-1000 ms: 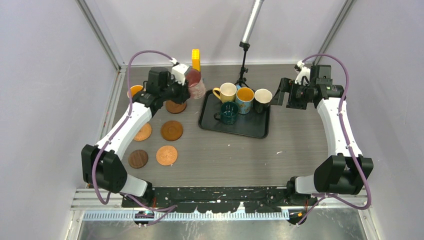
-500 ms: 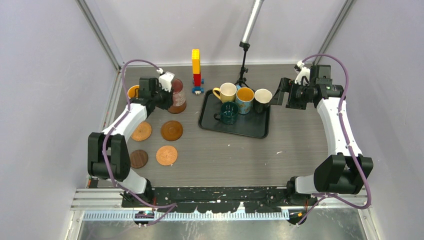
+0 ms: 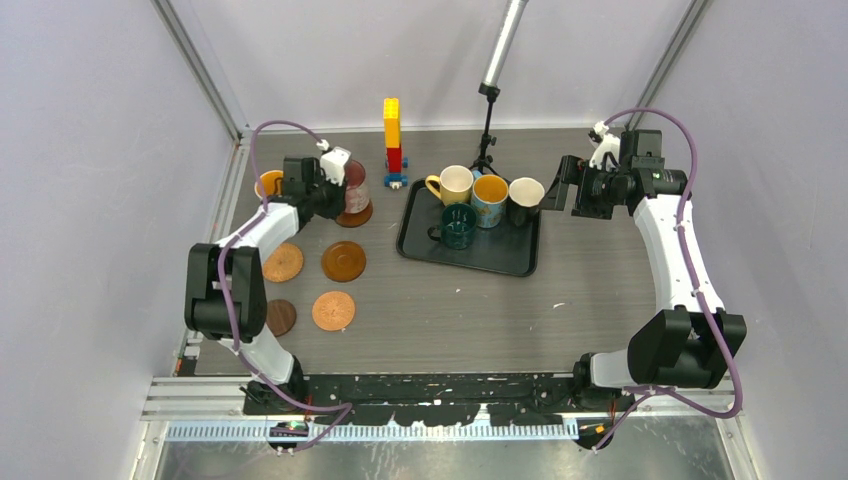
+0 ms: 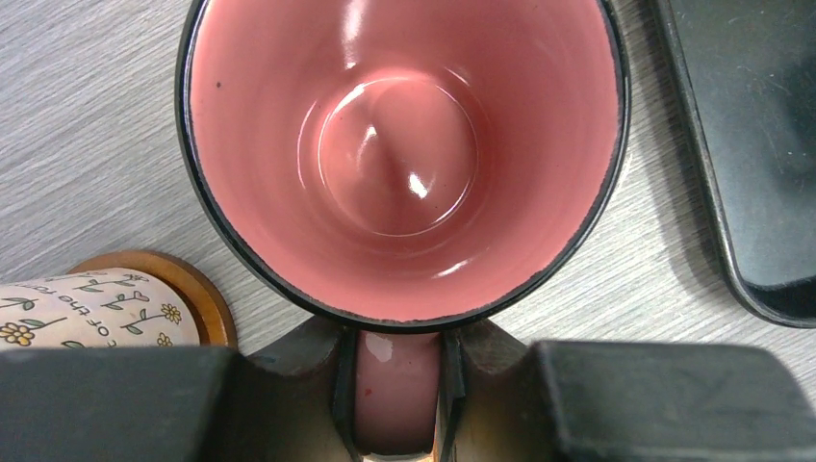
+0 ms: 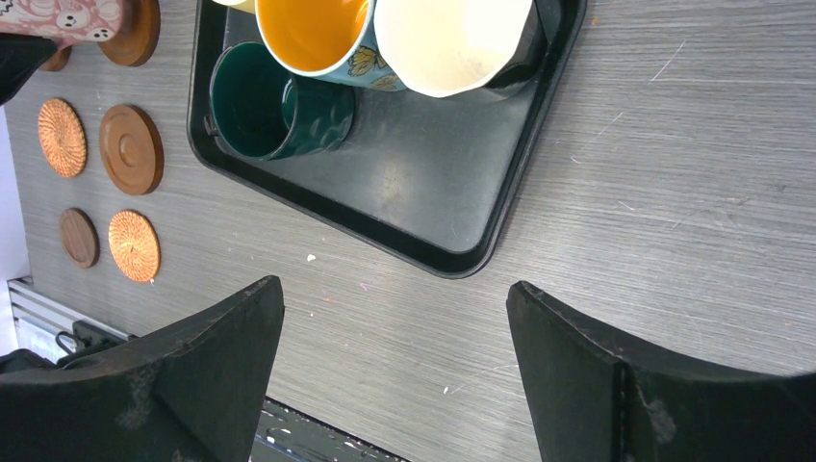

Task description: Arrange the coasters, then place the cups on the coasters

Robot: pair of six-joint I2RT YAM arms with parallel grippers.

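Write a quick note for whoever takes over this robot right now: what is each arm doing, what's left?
Left fingers: shut on the handle of the pink ceramic mug, over a glossy brown wooden coaster.
Right fingers: open, hovering by the black rectangular tray.
Done: white patterned mug on its coaster.
To do: release the pink mug; move cream-yellow, blue, white-lined black and dark teal mugs off the tray onto four bare coasters.

Six handled mugs (image 3: 458,226), six round coasters (image 3: 343,261), one black rectangular tray (image 3: 500,257), one yellow-red-blue toy brick tower (image 3: 392,130).
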